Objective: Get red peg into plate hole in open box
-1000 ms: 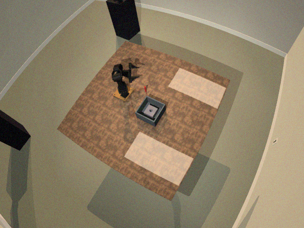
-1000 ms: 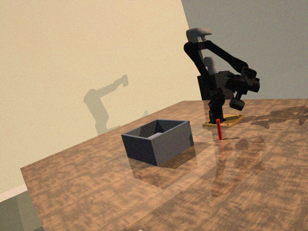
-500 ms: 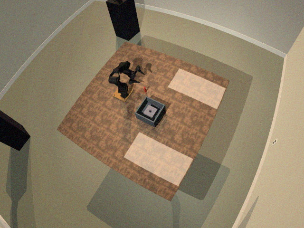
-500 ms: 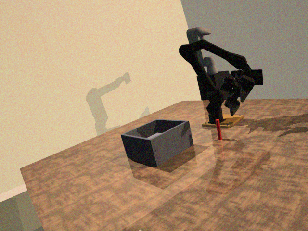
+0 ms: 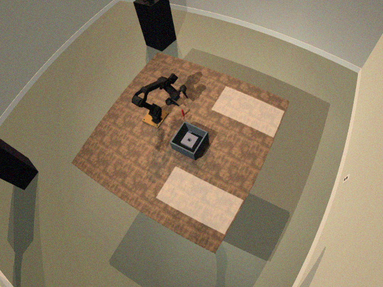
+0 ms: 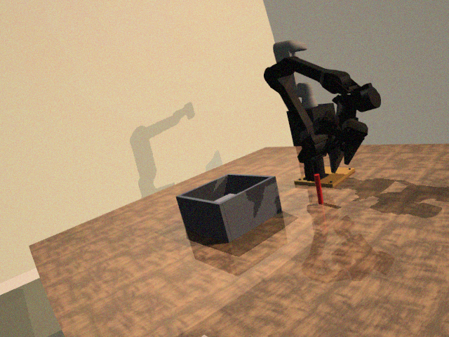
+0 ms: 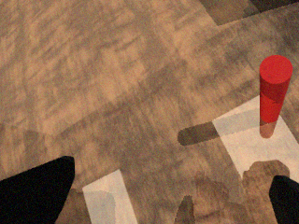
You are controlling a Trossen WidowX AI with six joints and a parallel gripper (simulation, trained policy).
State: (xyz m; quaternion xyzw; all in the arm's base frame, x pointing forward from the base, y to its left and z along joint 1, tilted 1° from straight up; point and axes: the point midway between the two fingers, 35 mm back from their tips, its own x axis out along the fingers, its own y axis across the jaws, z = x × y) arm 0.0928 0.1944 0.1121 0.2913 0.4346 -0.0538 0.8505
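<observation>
Red peg (image 5: 182, 112) (image 6: 318, 189) (image 7: 276, 89): upright on the tabletop (image 5: 123, 148) (image 6: 126, 275) (image 7: 93, 93), outside the box; at two o'clock in the wrist view, beyond one fingertip.
Claw (image 5: 182, 101) (image 6: 340, 168) (image 7: 173, 176): fingers wide apart, nothing clamped; raised above the wood, with the peg near, toward six o'clock from above.
Open box (image 5: 182, 150) (image 6: 206, 217): near the peg, toward six o'clock from above; four raised edges, top open.
Plate (image 5: 185, 143) (image 6: 224, 197): inside the box, dark hole at centre from above, peg well apart from it.
Yellow base (image 5: 148, 121) (image 6: 340, 178): toward ten o'clock of the box from above, with tabletop between.
Pale patches (image 5: 249, 111) (image 5: 199, 200): at two and six o'clock of the box, reaching toward the table's edge.
Wall plate (image 5: 345, 178): far off at four o'clock, dark marks too small to read.

Arm, black (image 5: 160, 82) (image 6: 308, 69): now reaches farther out from its base than 1.0 s ago; I have its forearm extended. Gripper, open (image 5: 179, 99) (image 6: 340, 168) (image 7: 172, 187): lower than 0.5 s ago, fingertips now pointing down toward the tabletop and nearer the red peg (image 5: 182, 112) (image 6: 318, 189) (image 7: 271, 95). Arm's shadow on tabletop (image 5: 195, 85) (image 6: 405, 203): shifted w/ it, shape changed.
</observation>
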